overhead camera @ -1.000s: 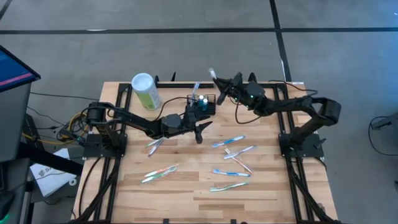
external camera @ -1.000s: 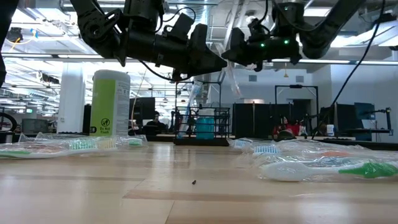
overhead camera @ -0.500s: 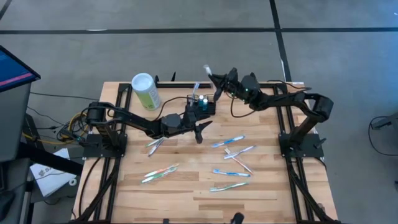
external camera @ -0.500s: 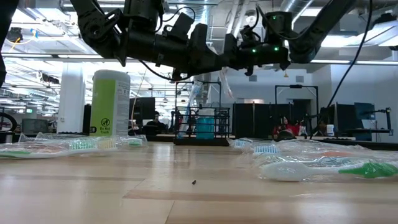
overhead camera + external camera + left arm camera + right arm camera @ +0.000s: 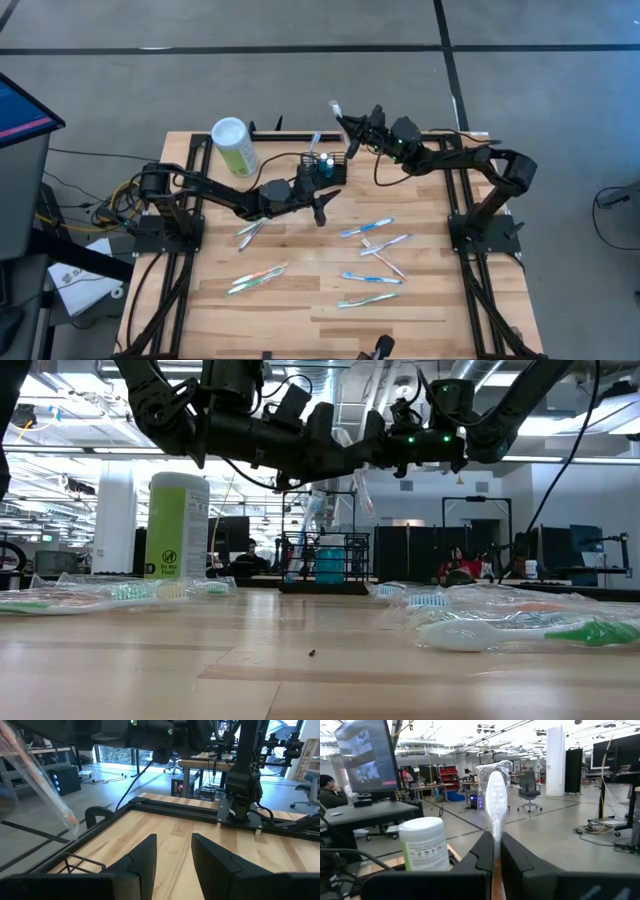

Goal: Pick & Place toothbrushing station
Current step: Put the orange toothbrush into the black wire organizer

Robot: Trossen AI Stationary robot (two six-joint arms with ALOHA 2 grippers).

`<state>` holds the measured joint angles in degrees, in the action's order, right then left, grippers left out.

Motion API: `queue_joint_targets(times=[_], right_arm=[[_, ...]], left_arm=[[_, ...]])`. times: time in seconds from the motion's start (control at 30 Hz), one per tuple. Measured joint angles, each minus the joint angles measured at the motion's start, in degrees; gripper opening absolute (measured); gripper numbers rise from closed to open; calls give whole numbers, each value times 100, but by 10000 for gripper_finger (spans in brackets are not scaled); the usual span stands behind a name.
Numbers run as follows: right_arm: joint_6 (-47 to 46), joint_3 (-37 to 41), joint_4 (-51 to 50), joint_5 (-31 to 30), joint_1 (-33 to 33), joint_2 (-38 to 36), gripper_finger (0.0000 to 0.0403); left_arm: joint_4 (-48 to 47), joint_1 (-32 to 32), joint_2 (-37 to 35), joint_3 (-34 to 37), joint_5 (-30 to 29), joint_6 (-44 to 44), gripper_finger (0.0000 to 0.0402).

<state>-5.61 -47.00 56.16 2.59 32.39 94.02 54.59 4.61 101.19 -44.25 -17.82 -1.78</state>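
The toothbrushing station [image 5: 322, 168] is a small black wire basket standing at the far middle of the table, with two small teal bottles and an upright toothbrush inside; it also shows in the low view [image 5: 326, 565]. My left gripper [image 5: 322, 198] hovers just near of the basket, pointing toward the table's right edge. Its fingers are open [image 5: 174, 845] with only bare table between them. My right gripper [image 5: 352, 138] is up in the air at the basket's far right, shut on a toothbrush in clear wrapping [image 5: 492, 795]. My right gripper pinches the wrapped toothbrush between its two fingers, low on the part that shows [image 5: 493, 827]; what lies farther back is hidden by the fingers. They come about level from the table's right. The wrapped handle end [image 5: 335, 108] sticks out past the fingertips, lifted clear.
A pale-green cylinder with a white lid [image 5: 232, 145] stands left of the basket. Several wrapped toothbrushes lie on the wood, at the right [image 5: 368, 228], near the front [image 5: 258, 278] and under the left arm [image 5: 248, 230]. A person sits at a desk beyond the table [image 5: 327, 790].
My right gripper has carried the wrapped toothbrush slightly toward the table's far edge, staying shut and high above the table. The left gripper and the basket have kept still.
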Motion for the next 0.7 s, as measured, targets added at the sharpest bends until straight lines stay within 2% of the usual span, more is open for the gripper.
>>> queue_joint_targets(times=[0.33,0.5,0.7], right_arm=[[-15,33,1,801,390,0,5],[66,147,71,874,366,16,5],[-104,235,1320,1148,296,629,5]], left_arm=[[9,152,0,2,127,-12,115],[9,149,0,0,138,-13,115],[9,147,0,0,140,-15,115]])
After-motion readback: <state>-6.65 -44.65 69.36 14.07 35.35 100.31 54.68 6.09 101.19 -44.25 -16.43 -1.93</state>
